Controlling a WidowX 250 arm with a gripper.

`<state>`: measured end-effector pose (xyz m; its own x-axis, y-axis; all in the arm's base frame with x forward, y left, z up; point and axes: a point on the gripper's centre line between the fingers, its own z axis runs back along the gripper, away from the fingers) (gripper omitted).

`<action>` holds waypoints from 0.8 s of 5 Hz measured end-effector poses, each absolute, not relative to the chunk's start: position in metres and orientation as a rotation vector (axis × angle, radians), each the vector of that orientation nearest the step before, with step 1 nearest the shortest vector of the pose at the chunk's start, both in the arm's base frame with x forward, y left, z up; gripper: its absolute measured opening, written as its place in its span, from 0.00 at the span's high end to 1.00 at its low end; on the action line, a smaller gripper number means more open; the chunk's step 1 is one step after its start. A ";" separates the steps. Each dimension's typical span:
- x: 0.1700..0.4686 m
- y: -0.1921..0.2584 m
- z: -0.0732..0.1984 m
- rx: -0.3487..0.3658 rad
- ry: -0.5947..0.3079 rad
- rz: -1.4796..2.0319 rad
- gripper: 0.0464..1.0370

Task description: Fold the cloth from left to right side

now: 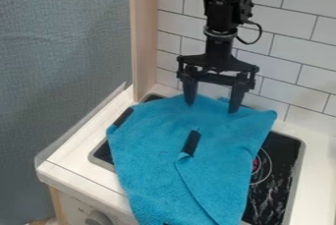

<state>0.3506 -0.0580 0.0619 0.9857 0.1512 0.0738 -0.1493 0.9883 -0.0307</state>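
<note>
My gripper [211,109] hangs over the back part of the blue cloth [154,155], its two fingers spread apart and pointing down with nothing between them. Whether the fingertips touch the cloth I cannot tell. The cloth lies loosely over the stove top and reaches down past the front. A fold runs from its middle toward the lower right, and a black tab [191,143] sits at the upper end of that fold. Another black tab [123,117] is on the cloth's upper left edge.
Around the cloth shows the black stove top [279,170] with a ringed burner, set in a white counter [75,155]. A wooden post [144,37] stands at the back left, a white tiled wall [302,47] behind. A knob [98,218] is on the front panel.
</note>
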 end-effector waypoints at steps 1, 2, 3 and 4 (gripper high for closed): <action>0.345 -0.057 0.051 -0.017 -0.043 0.148 0.04; 0.334 -0.038 0.044 -0.024 -0.049 0.151 0.04; 0.333 0.005 0.057 -0.040 -0.102 0.254 0.04; 0.328 0.031 0.060 -0.034 -0.127 0.291 0.04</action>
